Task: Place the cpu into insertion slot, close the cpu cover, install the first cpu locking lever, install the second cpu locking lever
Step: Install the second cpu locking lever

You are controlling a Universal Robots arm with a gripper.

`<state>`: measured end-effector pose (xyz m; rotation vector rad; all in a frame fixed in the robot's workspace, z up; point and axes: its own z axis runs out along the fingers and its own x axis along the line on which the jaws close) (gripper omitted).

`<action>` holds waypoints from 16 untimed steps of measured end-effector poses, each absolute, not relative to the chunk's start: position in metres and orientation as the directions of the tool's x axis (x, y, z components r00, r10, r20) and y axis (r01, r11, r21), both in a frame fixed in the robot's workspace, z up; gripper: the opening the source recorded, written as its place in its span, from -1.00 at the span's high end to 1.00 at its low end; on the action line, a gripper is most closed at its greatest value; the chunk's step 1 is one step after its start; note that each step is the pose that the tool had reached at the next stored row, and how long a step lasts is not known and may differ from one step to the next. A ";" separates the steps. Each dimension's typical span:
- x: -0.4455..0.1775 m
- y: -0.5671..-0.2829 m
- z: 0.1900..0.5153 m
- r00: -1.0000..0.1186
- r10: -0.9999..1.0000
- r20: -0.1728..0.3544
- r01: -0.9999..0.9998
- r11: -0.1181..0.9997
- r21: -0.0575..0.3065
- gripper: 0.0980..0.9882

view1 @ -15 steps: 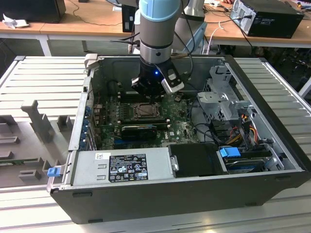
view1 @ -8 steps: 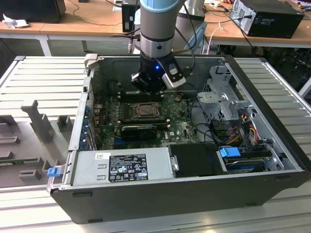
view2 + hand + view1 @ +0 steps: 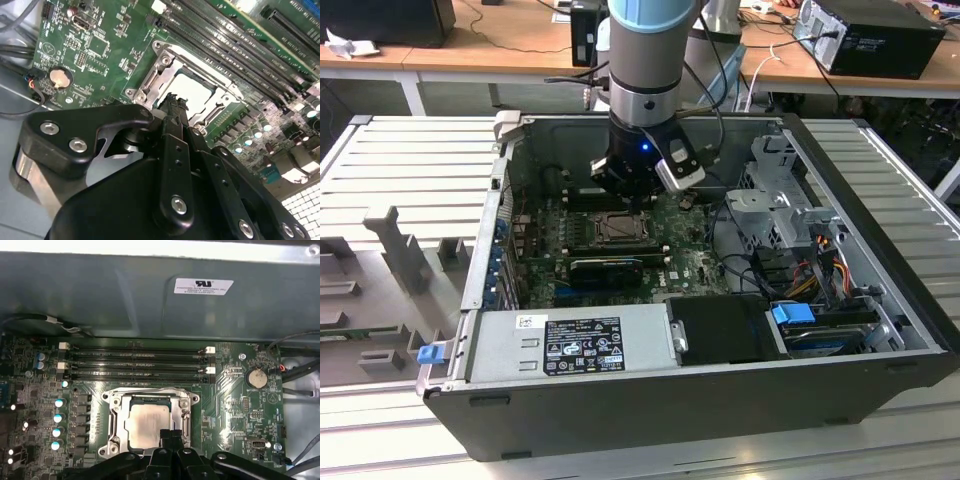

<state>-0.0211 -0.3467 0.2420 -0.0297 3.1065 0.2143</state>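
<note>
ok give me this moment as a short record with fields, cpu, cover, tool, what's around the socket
cpu: lying in the insertion slot, pale face up
cpu cover: down around the cpu, chip showing through its window
tool: fingertips together at the socket's edge, holding nothing
memory slots: long black rows beside the socket
coin battery: on the green board, apart from the socket
case: open, lying on its side

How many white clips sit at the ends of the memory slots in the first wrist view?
4: two white clips at one end of the memory slots, two at the end nearer the coin battery. None seem hidden.
</note>
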 end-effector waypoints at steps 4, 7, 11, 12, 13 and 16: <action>-0.021 -0.351 0.242 -0.999 -0.017 -0.029 -0.021 0.990 0.137 0.98; -0.021 -0.356 0.242 -0.999 -0.017 -0.029 -0.021 0.990 0.137 0.98; -0.021 -0.377 0.242 -0.999 -0.017 -0.029 -0.021 0.990 0.137 0.98; -0.021 -0.381 0.241 -0.999 -0.017 -0.029 -0.021 0.990 0.137 0.98; -0.022 -0.384 0.239 -1.000 -0.017 -0.026 -0.021 0.990 0.139 0.98; -0.031 -0.388 0.238 -1.000 -0.017 -0.022 -0.021 0.983 0.181 0.98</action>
